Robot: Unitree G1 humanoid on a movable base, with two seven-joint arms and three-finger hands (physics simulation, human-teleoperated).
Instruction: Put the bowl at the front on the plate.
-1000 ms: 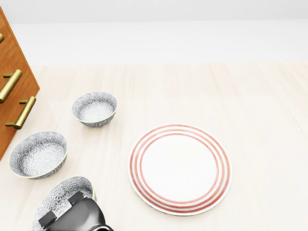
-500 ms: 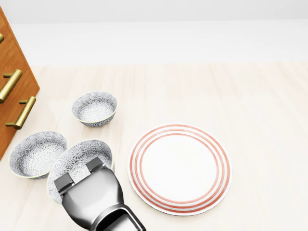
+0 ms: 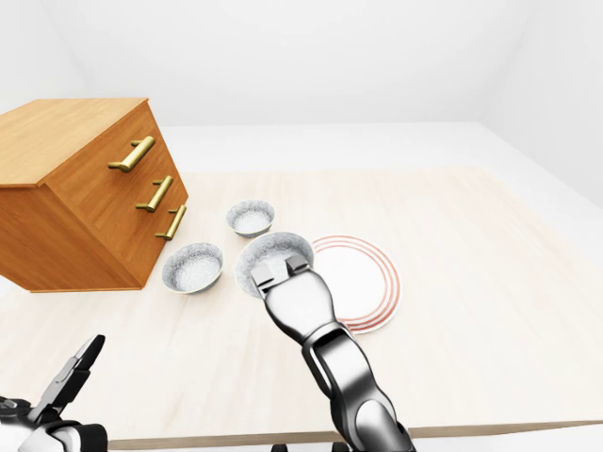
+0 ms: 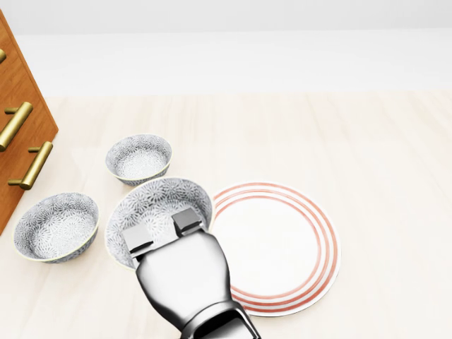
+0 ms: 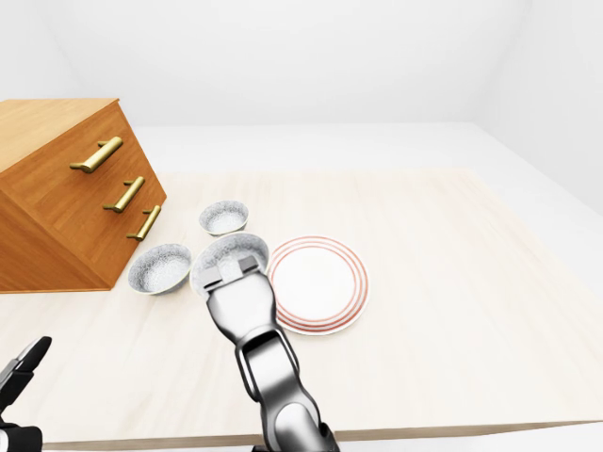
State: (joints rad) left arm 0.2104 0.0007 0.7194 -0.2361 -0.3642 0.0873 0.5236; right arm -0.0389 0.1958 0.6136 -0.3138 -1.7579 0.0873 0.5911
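Only the eye views show the left hand (image 3: 68,381) low at left, fingers spread, empty; the right hand (image 4: 162,230) reaches up the head view, gripping the lower rim of the bowl (image 4: 159,201), which overlaps the left edge of the plate (image 4: 282,244), with two other bowls (image 4: 55,226) and a drawer chest (image 3: 75,198) leftward on the counter (image 4: 367,155).

My right arm (image 3: 350,384) comes up from the bottom edge, with the right hand (image 4: 180,272) back-side up and its fingers (image 4: 185,221) clamped over the rim of the bowl (image 4: 159,201). My left hand (image 3: 57,400) hangs low at bottom left, fingers apart
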